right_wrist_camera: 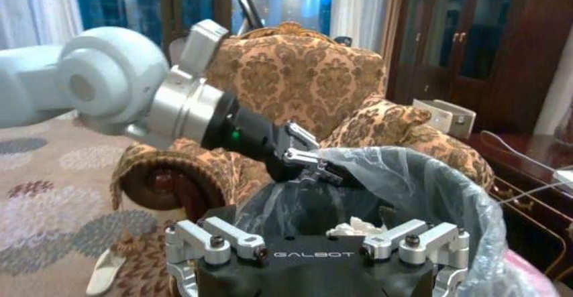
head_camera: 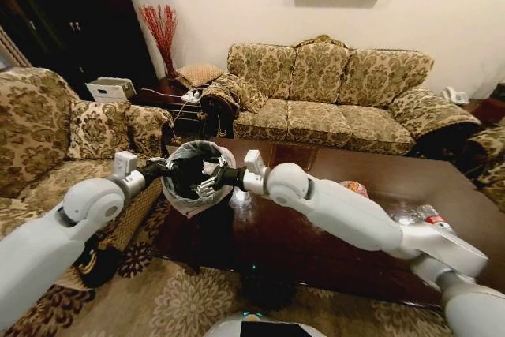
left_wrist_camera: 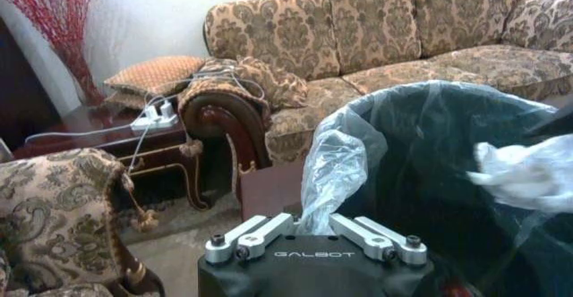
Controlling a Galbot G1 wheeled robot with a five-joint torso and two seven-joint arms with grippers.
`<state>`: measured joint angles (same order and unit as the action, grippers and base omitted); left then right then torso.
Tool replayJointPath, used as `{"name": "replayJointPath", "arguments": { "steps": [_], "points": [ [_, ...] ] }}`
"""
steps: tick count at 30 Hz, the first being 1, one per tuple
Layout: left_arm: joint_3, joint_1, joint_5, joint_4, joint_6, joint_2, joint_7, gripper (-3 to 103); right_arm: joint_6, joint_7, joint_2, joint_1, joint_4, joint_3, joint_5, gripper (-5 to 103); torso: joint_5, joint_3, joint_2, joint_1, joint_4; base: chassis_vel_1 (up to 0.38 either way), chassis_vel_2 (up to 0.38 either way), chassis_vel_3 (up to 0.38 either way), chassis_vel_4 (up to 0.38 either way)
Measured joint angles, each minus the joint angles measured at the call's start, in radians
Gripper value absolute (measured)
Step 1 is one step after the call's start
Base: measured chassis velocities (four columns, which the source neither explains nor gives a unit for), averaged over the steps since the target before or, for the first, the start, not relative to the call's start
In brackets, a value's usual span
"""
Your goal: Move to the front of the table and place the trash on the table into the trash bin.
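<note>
My left gripper (head_camera: 163, 166) is clamped on the plastic liner at the rim of the trash bin (head_camera: 183, 151), on the rim's side away from the table (head_camera: 316, 234); in the left wrist view the bag film (left_wrist_camera: 333, 169) runs straight up out from between my fingers. The bin hangs at the table's corner, off the floor as far as I can tell. My right gripper (head_camera: 210, 179) reaches across the table corner to the bin mouth, fingers open above the white paper ball (head_camera: 209, 169), over the dark inside of the bin. The right wrist view shows the white wad (right_wrist_camera: 355, 226) beyond my open right fingers (right_wrist_camera: 394, 238), and my left gripper (right_wrist_camera: 309, 165) pinching the far rim of the bin (right_wrist_camera: 421, 183). The left wrist view shows the same crumpled white piece (left_wrist_camera: 528, 173) over the bin opening. On the table, away from the bin: pink-white bag bundle (head_camera: 354, 188), and the clear red-capped bottle (head_camera: 422, 217) beside my right forearm.
</note>
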<state>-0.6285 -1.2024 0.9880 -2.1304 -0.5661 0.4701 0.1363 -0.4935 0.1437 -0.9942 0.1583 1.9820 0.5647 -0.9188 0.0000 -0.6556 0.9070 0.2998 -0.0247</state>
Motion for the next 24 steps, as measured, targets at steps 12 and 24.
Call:
{"name": "replayJointPath", "arguments": {
  "steps": [12,24],
  "points": [
    [-0.005,0.002,0.005,-0.001,-0.002,-0.013,0.000,1,0.001,0.082,0.137,0.073,0.069,-0.115,0.055,100,-0.0001,0.000,0.000,0.000,0.0006,0.000,0.000,0.000,0.000],
    [0.004,-0.008,0.005,-0.037,-0.008,-0.001,0.010,1,0.070,-0.040,-0.033,-0.030,-0.056,-0.047,0.037,100,-0.0001,0.000,0.000,0.000,0.0000,0.000,0.000,0.000,0.000]
  ]
}}
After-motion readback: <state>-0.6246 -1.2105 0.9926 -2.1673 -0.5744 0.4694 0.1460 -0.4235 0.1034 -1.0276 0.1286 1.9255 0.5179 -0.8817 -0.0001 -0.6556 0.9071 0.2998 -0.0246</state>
